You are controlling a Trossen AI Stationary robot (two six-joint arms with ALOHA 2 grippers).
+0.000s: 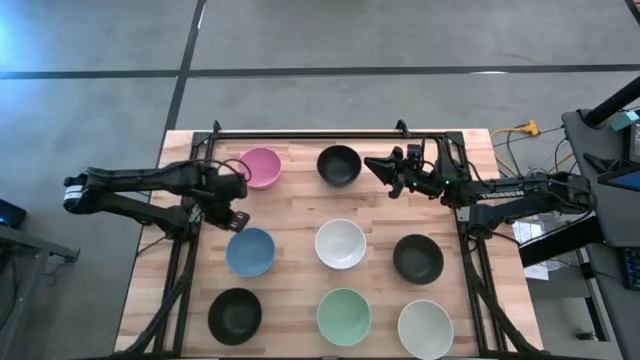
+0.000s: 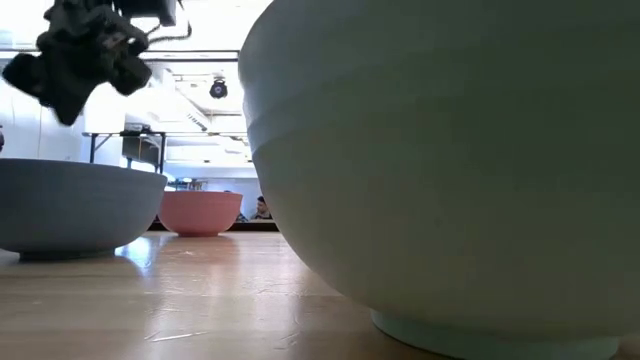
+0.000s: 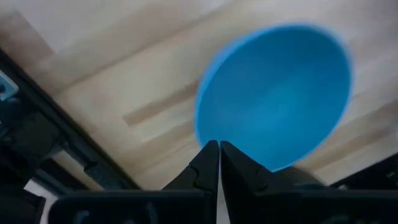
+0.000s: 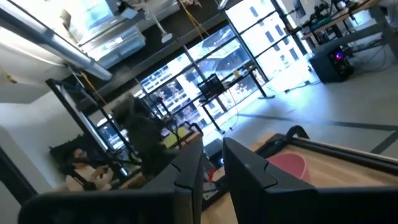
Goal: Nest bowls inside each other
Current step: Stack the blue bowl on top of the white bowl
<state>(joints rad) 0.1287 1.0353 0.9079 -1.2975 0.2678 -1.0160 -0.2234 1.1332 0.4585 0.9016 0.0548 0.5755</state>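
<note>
Left gripper (image 3: 219,163) (closed), above blue bowl (image 3: 277,93)

The high view looks straight down on the whole table (image 1: 300,190) and both arms. The low view sits at tabletop level, pressed against the mint green bowl (image 2: 450,160), facing across to the pink bowl (image 2: 200,212) and the room. The left wrist view looks down close on the blue bowl (image 3: 277,93). The right wrist view faces level across the table, sharing the pink bowl (image 4: 287,167).
</note>
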